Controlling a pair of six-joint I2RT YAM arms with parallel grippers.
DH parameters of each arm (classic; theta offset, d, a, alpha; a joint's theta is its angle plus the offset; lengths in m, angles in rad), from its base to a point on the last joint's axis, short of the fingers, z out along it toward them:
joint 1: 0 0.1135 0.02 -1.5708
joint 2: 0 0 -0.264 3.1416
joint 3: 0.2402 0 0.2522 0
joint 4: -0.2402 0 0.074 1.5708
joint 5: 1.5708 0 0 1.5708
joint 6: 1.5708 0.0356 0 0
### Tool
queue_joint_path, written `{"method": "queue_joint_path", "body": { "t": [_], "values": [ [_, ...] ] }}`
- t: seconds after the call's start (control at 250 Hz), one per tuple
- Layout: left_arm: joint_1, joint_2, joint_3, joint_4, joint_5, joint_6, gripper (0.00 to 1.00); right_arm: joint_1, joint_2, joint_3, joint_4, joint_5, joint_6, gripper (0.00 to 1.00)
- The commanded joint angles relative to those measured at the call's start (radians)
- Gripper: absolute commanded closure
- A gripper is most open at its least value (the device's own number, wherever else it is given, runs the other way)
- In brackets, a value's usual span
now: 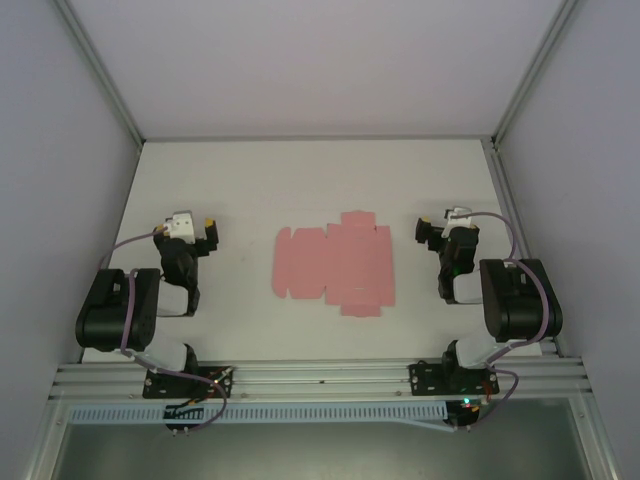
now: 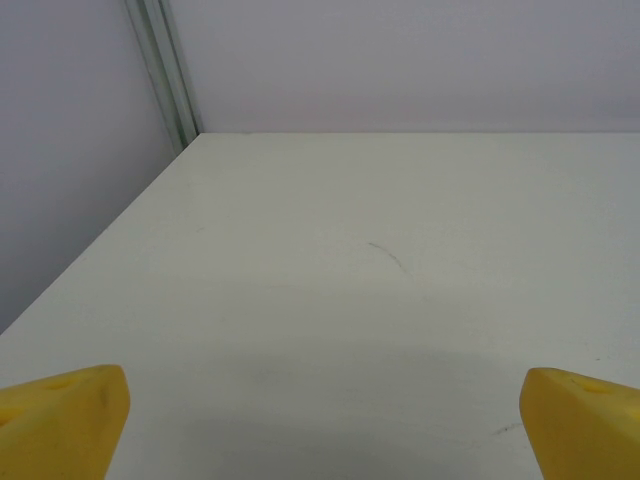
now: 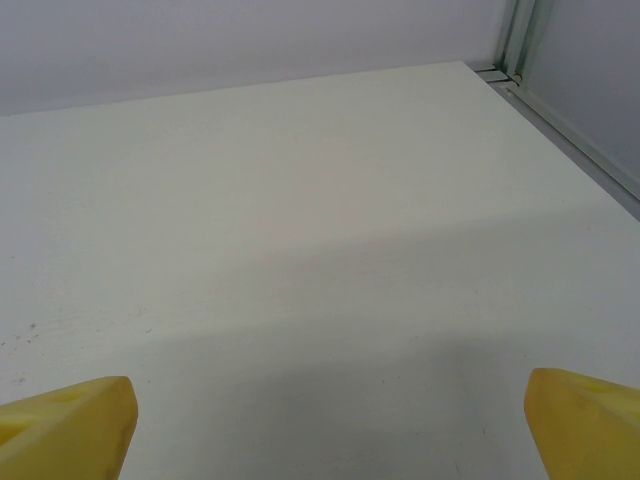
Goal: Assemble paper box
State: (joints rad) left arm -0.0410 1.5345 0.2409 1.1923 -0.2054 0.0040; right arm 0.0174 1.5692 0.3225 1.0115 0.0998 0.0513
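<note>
From above, the pale pink flat paper box cut-out (image 1: 333,263), with its tabs and flaps spread out, lies flat on the white counter (image 1: 250,180), midway between the two arms and touching neither. The same view shows both arms folded back on themselves, elbows down near the silver aluminium rail (image 1: 320,375) at the near edge and forearms reaching forward. The left gripper (image 1: 206,236) sits to the left of the sheet and the right gripper (image 1: 426,236) to its right, each apart from it and aimed toward the far wall. The left wrist camera looks low across bare counter to the far left corner, where a silver aluminium post (image 2: 168,70) meets the pale grey wall, and it picks up a faint curved scuff mark (image 2: 390,258) on the surface. The right wrist camera takes in the far right corner and its own matching post (image 3: 520,40). In each wrist view the yellow fingertips (image 2: 60,420) (image 3: 65,425) stand at the opposite bottom corners, so the left gripper (image 2: 320,425) and the right gripper (image 3: 325,425) are spread wide apart with nothing between them.
</note>
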Motion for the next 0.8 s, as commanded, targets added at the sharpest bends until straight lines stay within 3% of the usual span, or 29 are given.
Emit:
{"method": "queue_joint_path", "body": {
  "t": [0.0,0.164,0.236,0.335,0.391,0.527,0.707,0.795],
  "values": [
    [-0.002,0.009,0.015,0.01,0.008,0.019,0.0,-0.007,-0.009,0.015,0.002,-0.011,-0.014,0.0],
    [-0.002,0.005,0.015,0.011,0.017,0.025,0.0,-0.007,-0.009,0.014,0.003,-0.011,-0.013,0.0],
    [-0.005,-0.042,0.05,-0.091,0.041,0.028,0.02,-0.008,-0.023,0.02,-0.002,-0.034,-0.016,0.0],
    [-0.02,-0.171,0.108,-0.305,-0.004,0.026,0.0,-0.006,-0.134,0.082,-0.215,-0.051,-0.027,0.0],
    [-0.018,-0.253,0.153,-0.462,-0.043,-0.067,0.0,-0.006,-0.193,0.125,-0.336,-0.044,-0.012,0.0],
    [-0.016,-0.371,0.266,-0.742,0.053,-0.215,0.0,0.003,-0.261,0.265,-0.623,-0.134,0.074,0.0],
    [-0.068,-0.317,0.429,-1.022,0.181,-0.351,0.0,0.078,-0.275,0.383,-0.862,-0.157,0.275,0.0],
    [-0.14,-0.274,0.452,-1.058,0.215,-0.347,0.0,0.175,-0.265,0.419,-0.963,-0.067,0.31,0.0]
  ]
}}
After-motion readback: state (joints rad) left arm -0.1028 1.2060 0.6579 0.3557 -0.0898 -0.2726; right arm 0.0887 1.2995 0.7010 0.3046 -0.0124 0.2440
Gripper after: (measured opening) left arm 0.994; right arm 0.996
